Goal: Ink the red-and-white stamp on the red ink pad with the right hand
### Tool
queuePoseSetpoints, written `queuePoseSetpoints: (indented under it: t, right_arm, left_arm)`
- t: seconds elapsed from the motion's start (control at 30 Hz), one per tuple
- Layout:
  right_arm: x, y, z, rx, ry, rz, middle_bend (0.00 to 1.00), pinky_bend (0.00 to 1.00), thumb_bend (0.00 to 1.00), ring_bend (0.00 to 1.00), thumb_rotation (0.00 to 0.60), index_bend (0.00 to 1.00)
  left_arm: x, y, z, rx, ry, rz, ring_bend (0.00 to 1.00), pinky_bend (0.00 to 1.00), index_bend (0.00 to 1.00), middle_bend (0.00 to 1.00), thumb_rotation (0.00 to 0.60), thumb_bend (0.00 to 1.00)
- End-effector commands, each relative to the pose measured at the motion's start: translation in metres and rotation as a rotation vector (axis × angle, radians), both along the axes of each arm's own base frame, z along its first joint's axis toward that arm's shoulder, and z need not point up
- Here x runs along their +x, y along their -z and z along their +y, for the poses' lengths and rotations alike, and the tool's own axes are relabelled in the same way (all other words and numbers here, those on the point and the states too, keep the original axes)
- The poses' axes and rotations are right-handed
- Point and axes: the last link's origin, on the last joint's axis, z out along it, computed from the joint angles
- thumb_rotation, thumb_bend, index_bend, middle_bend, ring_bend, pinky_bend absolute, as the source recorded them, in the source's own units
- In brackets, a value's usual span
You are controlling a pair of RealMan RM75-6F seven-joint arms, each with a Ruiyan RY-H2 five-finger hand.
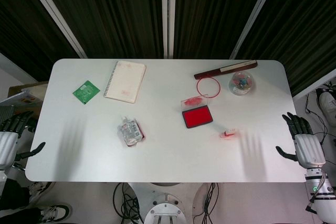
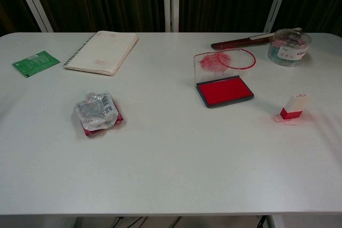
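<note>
The red-and-white stamp (image 1: 228, 133) (image 2: 294, 106) stands on the table right of centre, tilted a little. The red ink pad (image 1: 197, 116) (image 2: 224, 92) lies open to its left, its clear lid (image 2: 215, 63) raised behind it and smeared with red. My right hand (image 1: 303, 140) hangs beyond the table's right edge, fingers spread, holding nothing, well to the right of the stamp. My left hand (image 1: 11, 136) is off the left edge, also open with nothing in it. Neither hand shows in the chest view.
A spiral notebook (image 1: 125, 80), a green card (image 1: 86, 91) and a crumpled clear pouch (image 1: 130, 131) lie on the left half. A dark red ruler-like bar (image 1: 226, 70), a red ring (image 1: 208, 86) and a clear round box (image 1: 241, 83) sit behind the ink pad.
</note>
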Motion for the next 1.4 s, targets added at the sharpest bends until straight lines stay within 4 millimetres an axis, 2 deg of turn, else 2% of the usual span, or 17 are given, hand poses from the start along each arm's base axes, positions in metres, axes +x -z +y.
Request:
queuePoseSetpoints:
  t: [0.03,0.43,0.6,0.63,0.67,0.7,0.73,0.77,0.83,0.87,1.0,1.23,1.4]
  right_arm:
    - [0.0,0.0,0.0,0.001,0.0,0.001,0.0,0.0,0.11,0.0,0.6,0.0]
    - [0.004,-0.001,-0.003,0.017,-0.013,0.033,0.0,0.0,0.11,0.0,0.6,0.0]
    - [0.013,-0.004,-0.012,0.036,-0.042,0.125,0.0,0.02,0.11,0.0,0.6,0.0]
    - [0.017,-0.005,-0.016,0.042,-0.051,0.158,0.0,0.09,0.11,0.04,0.6,0.0]
    - [0.022,-0.005,-0.019,0.044,-0.06,0.177,0.0,0.26,0.11,0.12,0.6,0.0]
    - [0.025,-0.005,-0.022,0.045,-0.069,0.194,0.0,0.48,0.11,0.26,0.6,0.0]
    - [0.03,-0.004,-0.025,0.049,-0.078,0.218,0.0,0.62,0.11,0.37,0.6,0.0]
    - [0.034,-0.003,-0.028,0.049,-0.088,0.239,0.0,0.79,0.12,0.54,0.6,0.0]
    - [0.041,0.003,-0.034,0.05,-0.114,0.289,0.0,0.92,0.12,0.7,0.6,0.0]
    - [0.043,0.006,-0.036,0.055,-0.123,0.3,0.0,0.96,0.12,0.74,0.6,0.0]
    - [0.048,0.024,-0.048,0.081,-0.14,0.33,0.05,0.99,0.12,0.78,0.6,0.0]
    - [0.061,0.063,-0.066,0.148,-0.194,0.372,0.1,0.99,0.12,0.79,0.6,0.0]
    - [0.072,0.081,-0.074,0.191,-0.214,0.376,0.12,0.99,0.14,0.79,0.6,0.08]
  left_arm:
    - [0.0,0.0,0.0,0.002,0.001,0.0,0.13,0.22,0.1,0.13,0.431,0.19]
    - [0.002,-0.001,-0.001,0.002,0.009,-0.004,0.13,0.22,0.1,0.13,0.431,0.19]
    - [0.001,0.0,0.0,-0.008,0.005,-0.007,0.13,0.22,0.1,0.13,0.433,0.19]
    - [0.002,0.0,0.001,-0.007,0.009,-0.006,0.13,0.22,0.1,0.13,0.433,0.19]
    - [0.002,0.0,0.001,-0.008,0.01,-0.007,0.13,0.22,0.1,0.13,0.433,0.19]
    - [0.002,0.0,0.001,-0.008,0.011,-0.008,0.13,0.22,0.1,0.13,0.433,0.19]
    - [0.003,0.0,0.001,-0.008,0.013,-0.008,0.13,0.22,0.1,0.13,0.435,0.19]
    - [0.003,0.0,0.002,-0.009,0.013,-0.009,0.13,0.22,0.1,0.13,0.435,0.19]
    - [0.002,0.001,0.002,-0.015,0.01,-0.01,0.13,0.22,0.1,0.13,0.434,0.19]
    - [0.002,0.001,0.002,-0.017,0.008,-0.009,0.13,0.22,0.1,0.13,0.432,0.19]
    - [0.001,0.001,0.003,-0.018,0.008,-0.013,0.13,0.22,0.1,0.13,0.432,0.19]
    - [0.0,0.001,0.003,-0.032,-0.005,-0.012,0.13,0.22,0.1,0.13,0.433,0.19]
    - [0.0,0.0,0.002,-0.027,-0.002,-0.015,0.13,0.22,0.1,0.13,0.432,0.19]
